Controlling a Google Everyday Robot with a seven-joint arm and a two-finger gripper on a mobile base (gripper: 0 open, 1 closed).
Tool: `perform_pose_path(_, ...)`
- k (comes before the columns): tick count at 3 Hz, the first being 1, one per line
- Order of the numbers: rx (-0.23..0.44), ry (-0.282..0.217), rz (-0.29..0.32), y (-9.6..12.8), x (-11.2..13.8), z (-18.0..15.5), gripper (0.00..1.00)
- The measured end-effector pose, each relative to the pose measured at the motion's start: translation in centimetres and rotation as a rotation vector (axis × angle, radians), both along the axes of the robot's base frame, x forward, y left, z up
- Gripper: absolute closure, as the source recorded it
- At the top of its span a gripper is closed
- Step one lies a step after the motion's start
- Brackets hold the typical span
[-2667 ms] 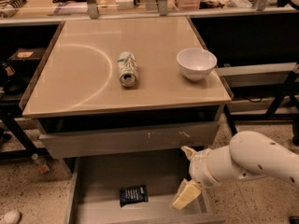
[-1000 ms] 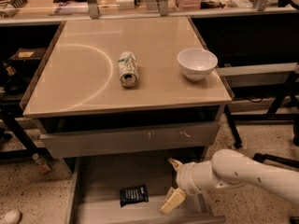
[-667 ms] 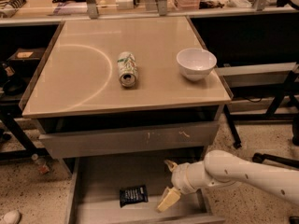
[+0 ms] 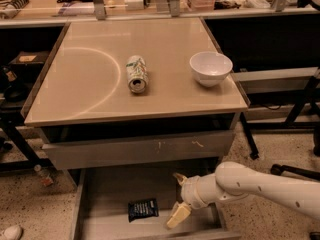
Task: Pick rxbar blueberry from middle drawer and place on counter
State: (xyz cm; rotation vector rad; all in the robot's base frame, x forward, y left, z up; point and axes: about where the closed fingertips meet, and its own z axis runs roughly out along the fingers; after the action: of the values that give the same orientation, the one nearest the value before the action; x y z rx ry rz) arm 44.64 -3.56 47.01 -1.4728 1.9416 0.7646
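The rxbar blueberry (image 4: 143, 209) is a small dark wrapper lying flat on the floor of the open middle drawer (image 4: 107, 194), near its front. My gripper (image 4: 176, 198) is inside the drawer, just right of the bar and apart from it. Its two pale fingers are spread open and hold nothing. The white arm reaches in from the lower right. The counter (image 4: 90, 84) is the glossy beige top above, with a faint white arc mark.
A green-white drink can (image 4: 136, 73) lies on its side mid-counter. A white bowl (image 4: 211, 68) stands near the counter's right edge. A shut grey drawer front (image 4: 140, 149) sits above the open drawer. Shelving and clutter stand behind; black frames stand at both sides.
My gripper has come down into the drawer and a little left, from above its right side to close beside the bar. The bar, can and bowl have not moved.
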Motion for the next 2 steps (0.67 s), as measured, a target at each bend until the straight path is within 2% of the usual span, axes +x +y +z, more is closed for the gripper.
perform_pose_path(1,0.033,-0.018,0.007,1.1,0.7,-0.9,0.0)
perform_pose_path(2,0.095,-0.007,0.02,3.0,1.6,-2.6,0.0)
